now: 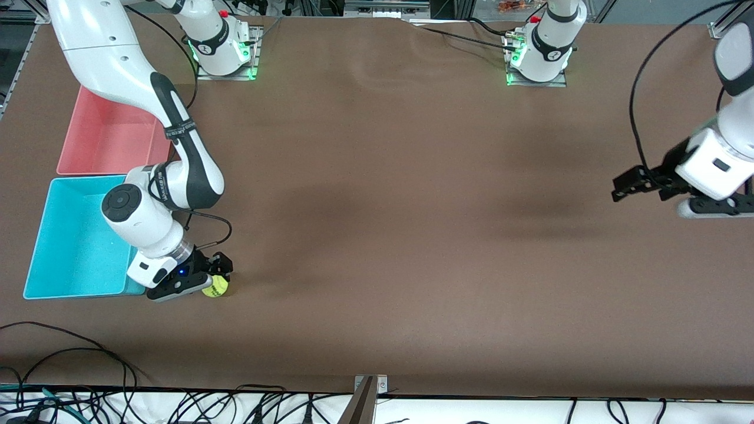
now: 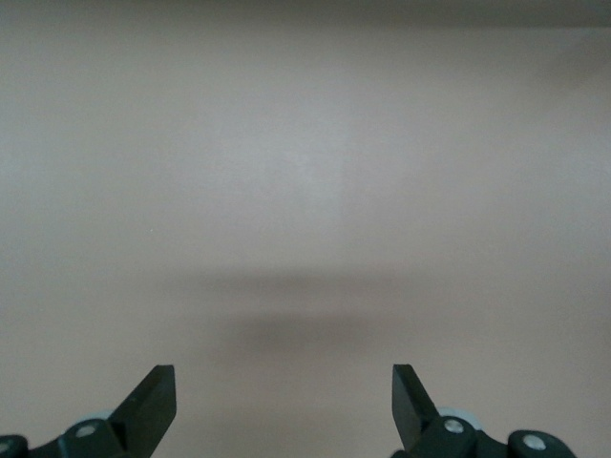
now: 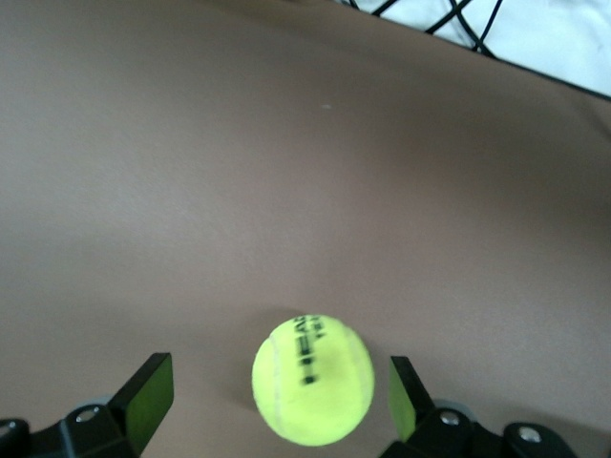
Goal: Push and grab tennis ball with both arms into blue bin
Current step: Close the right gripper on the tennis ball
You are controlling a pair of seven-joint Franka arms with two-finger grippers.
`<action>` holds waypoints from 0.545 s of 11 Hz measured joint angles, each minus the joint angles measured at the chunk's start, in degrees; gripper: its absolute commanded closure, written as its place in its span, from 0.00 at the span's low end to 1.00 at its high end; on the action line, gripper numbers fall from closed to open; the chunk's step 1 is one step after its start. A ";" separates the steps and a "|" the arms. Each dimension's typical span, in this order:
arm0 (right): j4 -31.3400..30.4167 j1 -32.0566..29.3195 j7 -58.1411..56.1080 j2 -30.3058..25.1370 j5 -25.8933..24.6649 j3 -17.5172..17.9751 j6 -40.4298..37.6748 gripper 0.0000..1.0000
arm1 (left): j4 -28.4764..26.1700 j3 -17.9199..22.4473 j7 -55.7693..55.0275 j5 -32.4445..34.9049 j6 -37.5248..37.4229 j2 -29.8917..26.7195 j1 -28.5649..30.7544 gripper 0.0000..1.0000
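The tennis ball [image 1: 217, 287] lies on the brown table just beside the blue bin [image 1: 70, 247], at the bin's corner nearest the front camera, on the side toward the left arm's end. My right gripper [image 1: 213, 280] is low over the ball. In the right wrist view the ball [image 3: 313, 380] sits between the open fingers [image 3: 145, 391] of my right gripper [image 3: 282, 386], with a gap on each side. My left gripper [image 1: 623, 184] is open and empty over bare table at the left arm's end of the table. The left wrist view shows my left gripper [image 2: 284, 393] over only tabletop.
A pink bin [image 1: 106, 141] stands against the blue bin, farther from the front camera. The right arm's elbow hangs over both bins. Black cables [image 1: 70, 353] lie along the table edge nearest the camera, by a metal bracket [image 1: 368, 386].
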 measured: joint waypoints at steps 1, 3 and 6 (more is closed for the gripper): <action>0.04 -0.18 -0.62 1.19 0.00 -0.14 2.18 0.00 | -0.07 6.34 0.87 0.00 -0.61 -1.48 -7.47 0.00; 0.42 -0.85 -2.96 4.11 -0.01 -0.25 7.71 0.00 | -0.34 14.01 6.81 -0.02 -0.94 -3.54 -14.48 0.00; 1.41 -2.11 -4.17 6.84 -0.01 -0.36 9.27 0.00 | -1.11 16.84 10.87 -0.69 -0.38 -4.07 -16.22 0.00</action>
